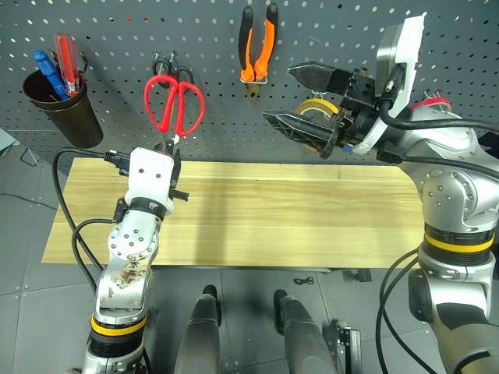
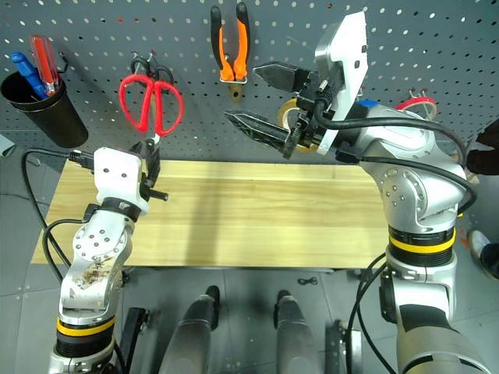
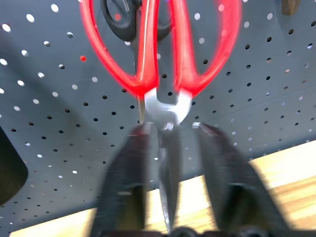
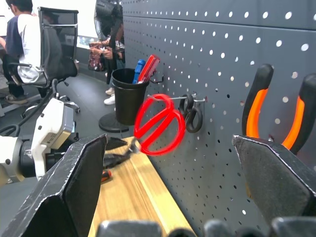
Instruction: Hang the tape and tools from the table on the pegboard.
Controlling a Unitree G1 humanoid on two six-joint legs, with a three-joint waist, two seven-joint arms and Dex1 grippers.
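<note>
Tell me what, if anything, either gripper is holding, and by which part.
The right gripper is open and empty. The left gripper straddles the blades of the red-handled scissors; it is not gripping them.

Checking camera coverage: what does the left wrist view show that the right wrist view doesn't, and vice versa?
Left wrist only: the red-handled scissors' pivot and blades close up, the blades running down between the left gripper's fingers.

Right wrist only: the pliers' handles, the screwdrivers in the black cup, people and a chair in the background, and the open right gripper.

Both: red-handled scissors hanging on the pegboard beside small black scissors, above the table.
</note>
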